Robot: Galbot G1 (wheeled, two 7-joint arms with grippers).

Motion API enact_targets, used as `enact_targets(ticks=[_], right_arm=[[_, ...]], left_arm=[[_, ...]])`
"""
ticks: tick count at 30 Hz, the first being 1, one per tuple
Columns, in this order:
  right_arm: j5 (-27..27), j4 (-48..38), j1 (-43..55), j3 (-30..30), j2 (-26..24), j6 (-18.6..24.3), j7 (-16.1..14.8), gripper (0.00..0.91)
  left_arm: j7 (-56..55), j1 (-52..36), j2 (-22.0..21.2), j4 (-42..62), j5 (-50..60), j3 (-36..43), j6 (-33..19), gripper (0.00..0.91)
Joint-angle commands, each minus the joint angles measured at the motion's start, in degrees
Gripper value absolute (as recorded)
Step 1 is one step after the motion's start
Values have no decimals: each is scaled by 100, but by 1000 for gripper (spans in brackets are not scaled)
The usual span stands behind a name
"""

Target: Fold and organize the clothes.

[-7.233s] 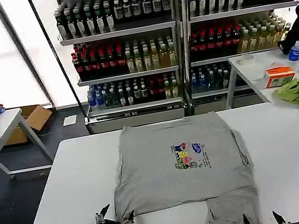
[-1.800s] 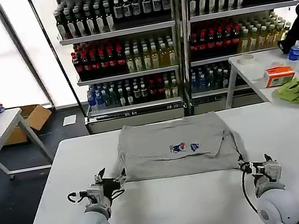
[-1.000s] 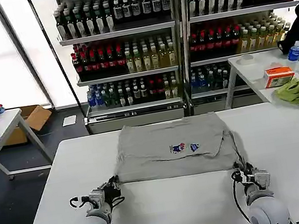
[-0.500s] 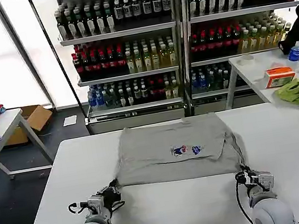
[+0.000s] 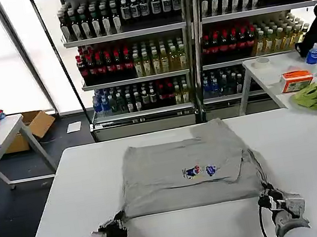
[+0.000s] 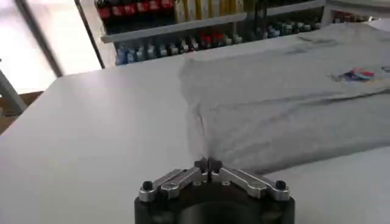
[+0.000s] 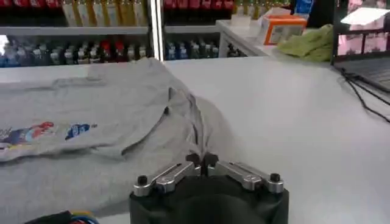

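Drink shelves (image 5: 188,40) stand behind your white table (image 5: 310,154). Both hands, left hand (image 5: 111,231) and right hand (image 5: 268,198), clamped on the folded grey T-shirt's (image 5: 186,171) near corners, have dragged it toward you, squaring the fold.

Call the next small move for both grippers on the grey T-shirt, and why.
Probably let go: open both grippers and lift clear. The left gripper and right gripper are each shut on a near corner of the grey T-shirt, which already lies folded and flat on the white table, print up, its near edge close to the robot. Pulling much further would likely drag it off the table.
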Motion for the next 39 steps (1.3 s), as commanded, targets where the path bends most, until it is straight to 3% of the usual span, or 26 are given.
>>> enact_targets(ticks=[1, 14, 16, 17, 18, 19, 20, 21, 29, 34, 38, 39], right_arm=[[-154, 641, -1415, 273, -268, 264, 108, 0], [-262, 380, -1547, 352, -304, 234, 122, 0], [-259, 382, -1559, 351, -313, 165, 91, 302], [-278, 382, -1541, 357, -294, 147, 81, 605], [-288, 388, -1535, 363, -292, 137, 73, 796], [-288, 405, -1527, 378, -299, 107, 56, 907], [-286, 416, -1525, 389, -301, 91, 53, 907], [-288, 447, -1527, 424, -302, 85, 53, 907], [1, 752, -1490, 984, -486, -92, 150, 907], [374, 629, -591, 1308, -392, -291, 367, 907], [286, 510, 44, 1386, -216, -253, 198, 907], [259, 402, 291, 1391, -173, -221, 19, 907]], left_arm=[[-61, 1132, 131, -1142, 101, -185, -40, 0], [-40, 1487, 26, -1080, 258, -143, -106, 0], [-35, 1540, 21, -1061, 253, -145, -114, 0], [-22, 1562, 14, -1064, 253, -137, -117, 0], [6, 1583, 7, -1068, 254, -135, -118, 0], [48, 1599, -3, -1073, 257, -117, -135, 101], [47, 1582, -18, -1072, 257, -106, -135, 322], [46, 1560, -28, -1065, 259, -99, -135, 907], [58, 1210, -108, -1098, 243, -117, -319, 907], [45, 969, -145, -1139, 249, -108, -305, 907], [42, 552, -279, -1012, 233, -59, -280, 907], [60, 437, -325, -1008, 213, -53, -286, 907]])
